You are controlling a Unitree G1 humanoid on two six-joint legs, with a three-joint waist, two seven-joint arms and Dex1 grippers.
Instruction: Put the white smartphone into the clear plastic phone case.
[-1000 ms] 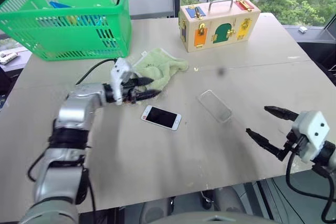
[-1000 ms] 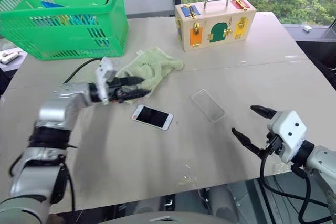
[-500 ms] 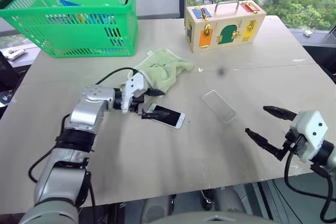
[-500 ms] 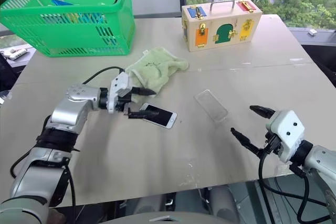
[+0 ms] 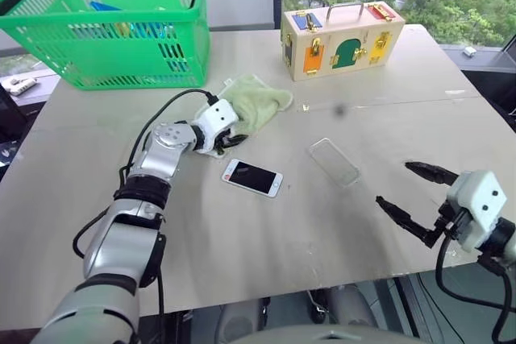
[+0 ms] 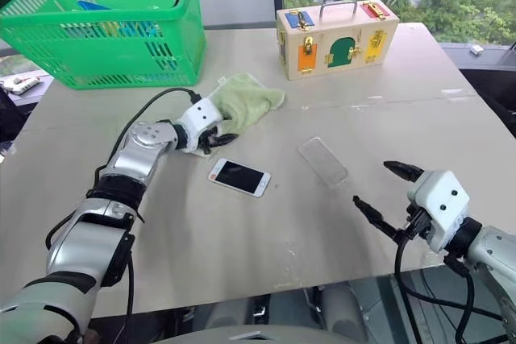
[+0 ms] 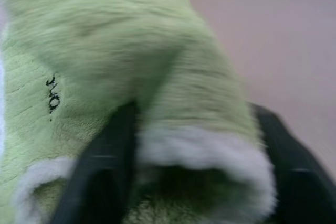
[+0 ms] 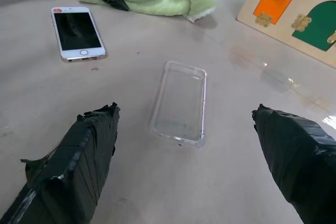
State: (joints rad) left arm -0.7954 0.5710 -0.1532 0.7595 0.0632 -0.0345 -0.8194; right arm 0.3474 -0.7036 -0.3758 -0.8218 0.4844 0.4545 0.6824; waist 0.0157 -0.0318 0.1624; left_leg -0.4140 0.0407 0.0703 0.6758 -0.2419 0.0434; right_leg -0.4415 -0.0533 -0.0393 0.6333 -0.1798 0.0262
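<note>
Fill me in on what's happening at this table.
The left gripper is closing on the edge of a green towel, a fold of it between its fingers. The white smartphone lies screen up, untouched, apart from the empty clear case. The right gripper hangs open near the table's front edge.

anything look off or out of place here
Yes: the left claw is closed on a fold of the green towel, not the white smartphone, which lies untouched on the table beside the clear plastic phone case.
</note>
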